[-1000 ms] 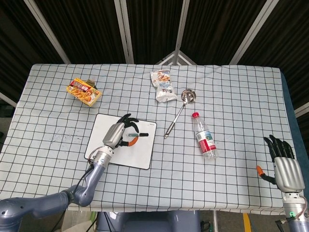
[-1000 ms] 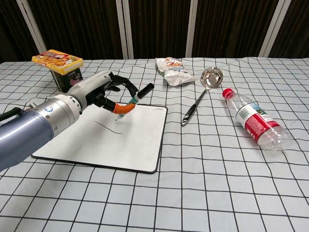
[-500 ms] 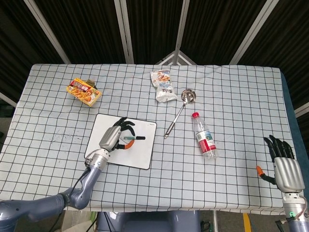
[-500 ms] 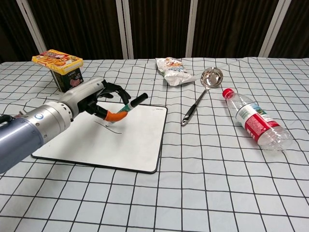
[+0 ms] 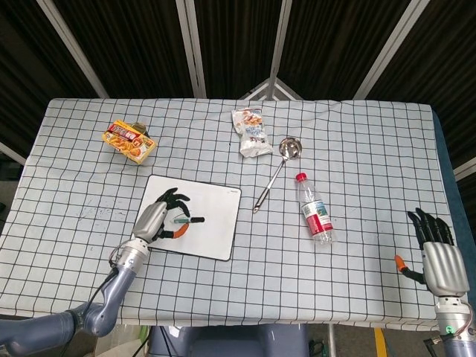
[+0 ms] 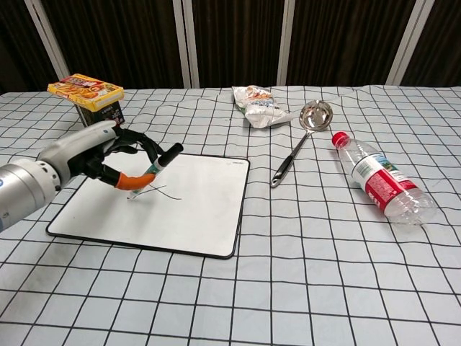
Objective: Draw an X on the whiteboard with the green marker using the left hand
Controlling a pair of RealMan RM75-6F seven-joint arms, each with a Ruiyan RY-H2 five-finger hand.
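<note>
The left robot hand (image 6: pixel 90 155) sits at the left of the chest view, over the left part of the whiteboard (image 6: pixel 194 209), gripping the green marker (image 6: pixel 153 169) — the pen slants down to the left with its tip on the board, where crossing dark strokes (image 6: pixel 162 190) show just right of the tip. The whiteboard lies flat on the checked worktop (image 6: pixel 302 274), left of centre. In the head view the right robot hand (image 5: pixel 439 256) stands at the lower right corner with its fingers straight and slightly apart, holding nothing. A ladle (image 6: pixel 301 137) and a plastic bottle (image 6: pixel 378 180) lie right of the board; a snack bag (image 6: pixel 259 107) rests beyond them, and a yellow box (image 6: pixel 88 97) stands at the upper left.
</note>
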